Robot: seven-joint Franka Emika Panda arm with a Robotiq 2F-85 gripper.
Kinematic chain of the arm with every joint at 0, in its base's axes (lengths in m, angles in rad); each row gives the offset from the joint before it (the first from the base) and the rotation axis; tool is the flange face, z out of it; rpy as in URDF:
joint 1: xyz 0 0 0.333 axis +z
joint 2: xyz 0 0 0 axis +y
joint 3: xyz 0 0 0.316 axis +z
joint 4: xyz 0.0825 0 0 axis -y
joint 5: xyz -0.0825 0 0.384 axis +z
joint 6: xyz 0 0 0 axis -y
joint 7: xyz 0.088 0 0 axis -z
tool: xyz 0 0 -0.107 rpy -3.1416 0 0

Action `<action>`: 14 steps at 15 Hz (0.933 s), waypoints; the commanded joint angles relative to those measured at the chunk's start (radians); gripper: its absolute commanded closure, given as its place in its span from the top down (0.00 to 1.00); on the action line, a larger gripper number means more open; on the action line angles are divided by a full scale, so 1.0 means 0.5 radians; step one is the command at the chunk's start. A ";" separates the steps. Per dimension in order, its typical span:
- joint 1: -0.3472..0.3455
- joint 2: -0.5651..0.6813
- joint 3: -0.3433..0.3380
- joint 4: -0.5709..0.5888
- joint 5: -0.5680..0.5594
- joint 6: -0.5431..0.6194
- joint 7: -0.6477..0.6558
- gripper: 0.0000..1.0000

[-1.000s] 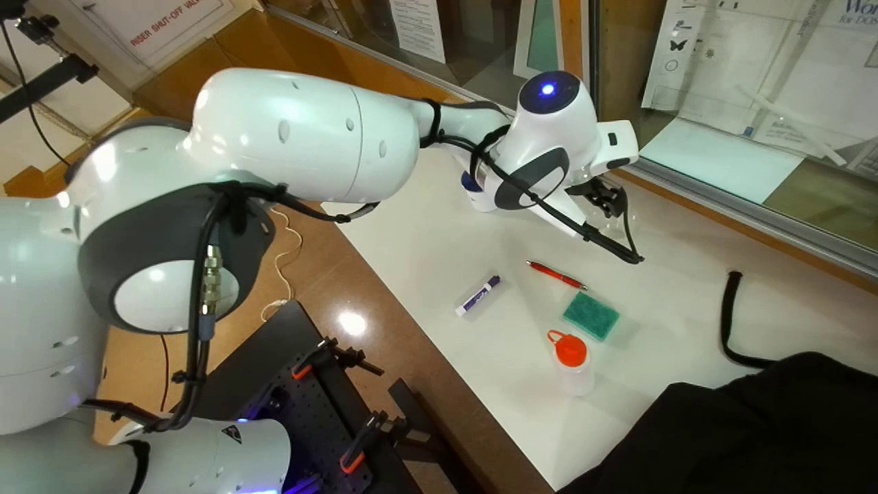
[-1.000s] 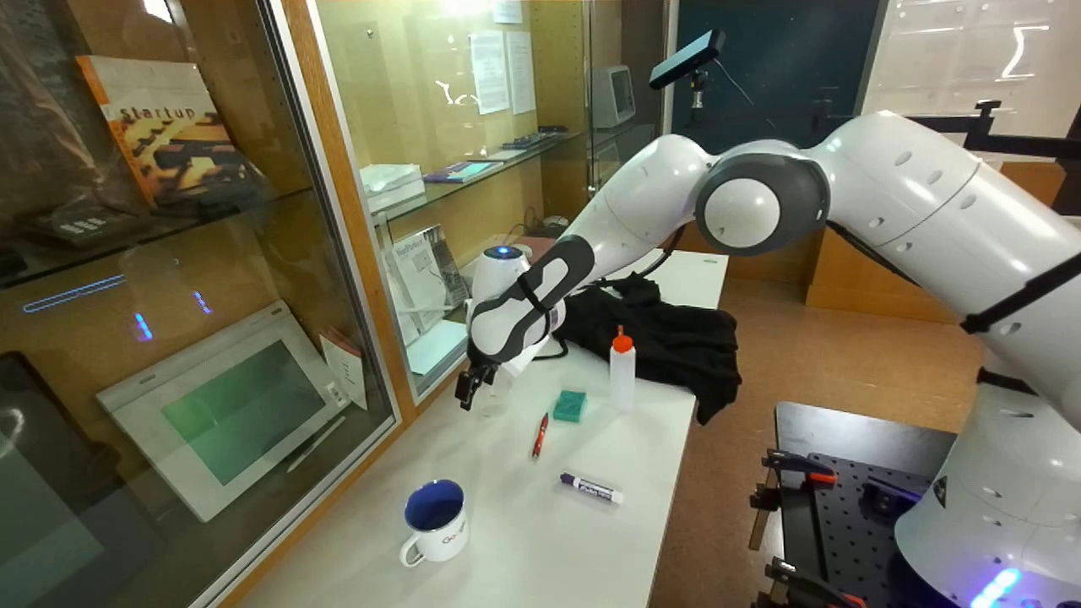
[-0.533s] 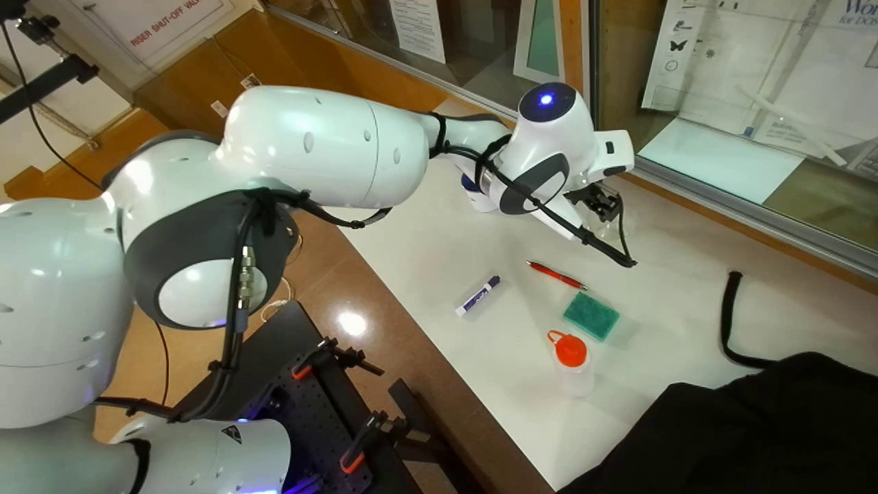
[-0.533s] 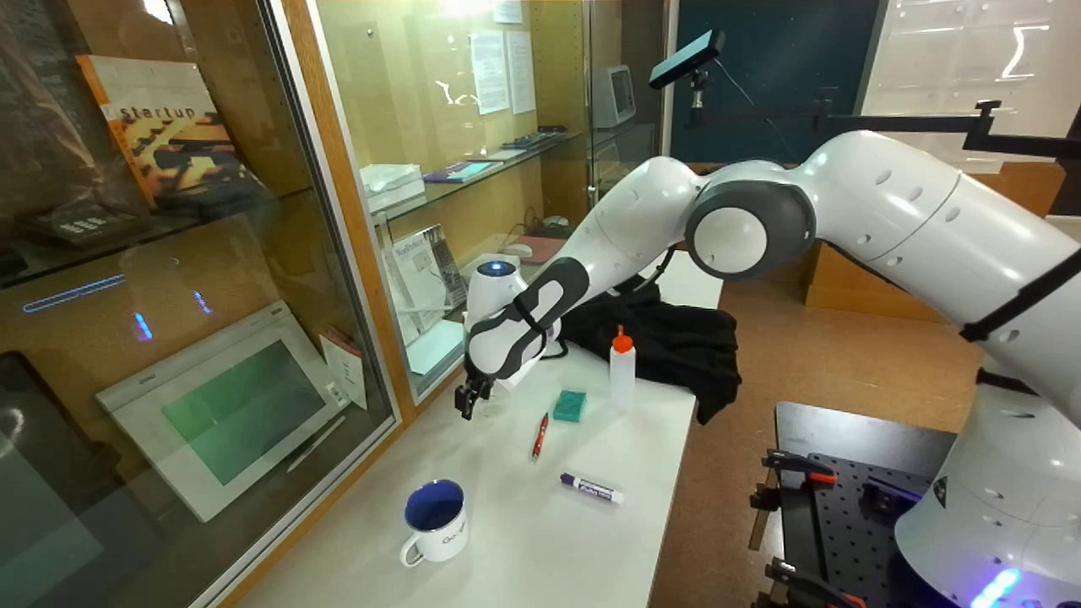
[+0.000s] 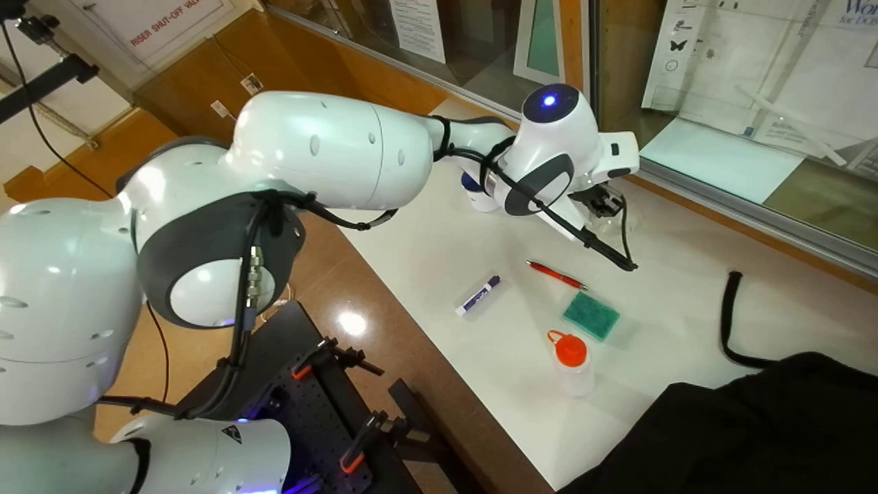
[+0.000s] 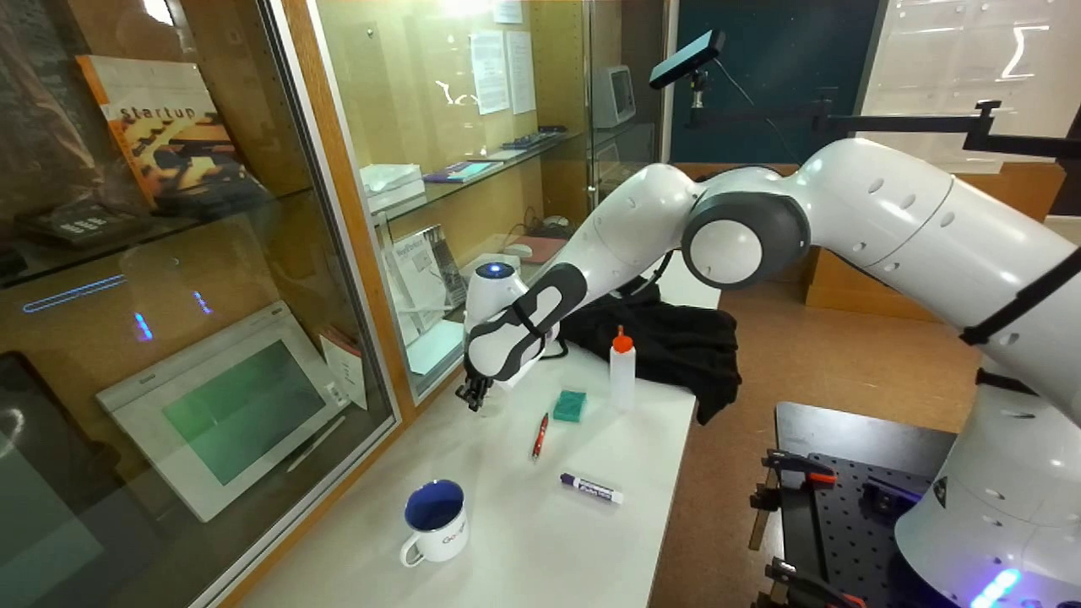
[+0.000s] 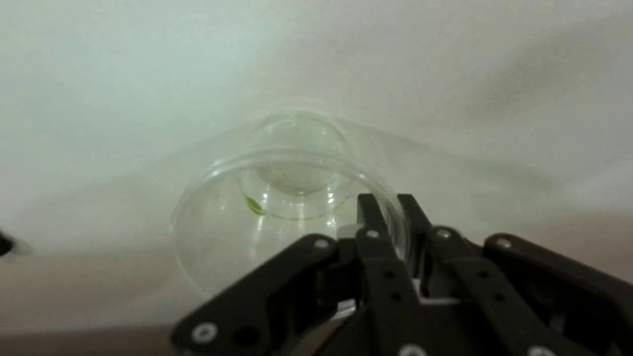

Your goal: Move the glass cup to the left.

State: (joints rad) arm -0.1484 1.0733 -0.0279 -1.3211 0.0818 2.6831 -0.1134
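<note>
Wrist view alone plainly shows the fingers (image 7: 418, 220) pinching the wall of the glass cup (image 7: 284, 210)

In an exterior view, bright light gives a round white glare on the brown polished floor (image 5: 384, 343). The wood-framed glass cabinet (image 6: 341, 169) carries blue reflections. The wrist view is dimmer and soft: the clear glass cup (image 7: 282, 212) has small highlights, faint shadows spread over the white tabletop (image 7: 420, 84), and one dark shape (image 7: 5, 244) at left seems out of focus.
</note>
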 commanded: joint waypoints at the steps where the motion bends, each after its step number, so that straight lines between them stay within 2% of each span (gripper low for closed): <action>1: 0.035 0.034 -0.049 0.076 -0.051 0.013 0.096 0.01; 3: 0.046 0.004 -0.065 0.062 -0.052 0.024 0.113 0.00; 6: 0.051 -0.146 -0.053 -0.076 -0.024 0.013 0.157 0.01; 11: 0.122 -0.553 -0.091 -0.504 -0.062 -0.034 0.223 0.01; 14: 0.177 -0.797 -0.103 -0.766 -0.154 -0.047 0.162 0.01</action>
State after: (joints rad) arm -0.0990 0.8437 -0.0571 -1.5098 0.0549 2.6782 -0.0350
